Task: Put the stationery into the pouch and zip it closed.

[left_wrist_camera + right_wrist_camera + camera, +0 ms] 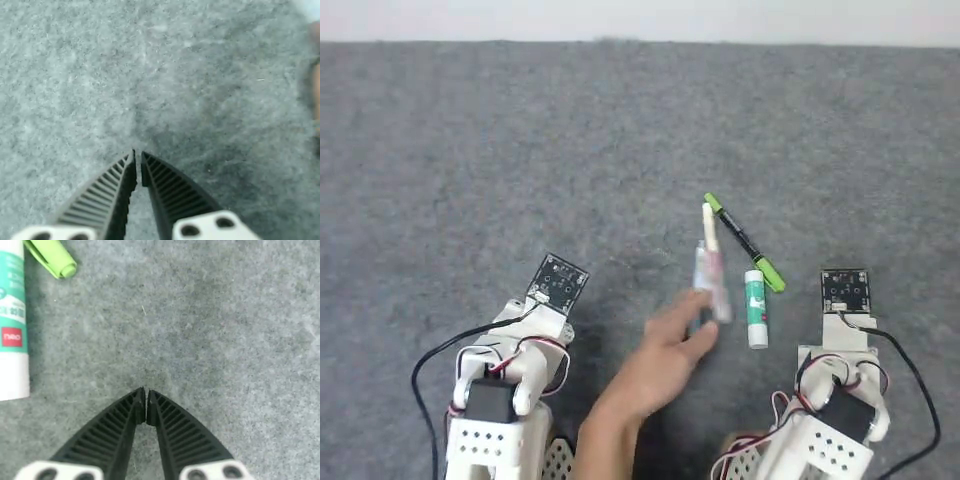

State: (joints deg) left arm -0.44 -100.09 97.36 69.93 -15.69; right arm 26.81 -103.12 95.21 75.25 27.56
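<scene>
Holding off seems best: left claw (138, 161) and right claw (146, 399) both sit closed above the grey table (520, 150), while a person's hand (672, 345) touches the pale pen (711, 272) just beside the green marker (745, 243) and glue stick (756, 308), so the right claw should open and reach only once that hand is clear.

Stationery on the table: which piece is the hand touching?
The pinkish see-through pen with the white end. The hand rests on it, while the green marker and glue stick lie clear of the hand.
</scene>
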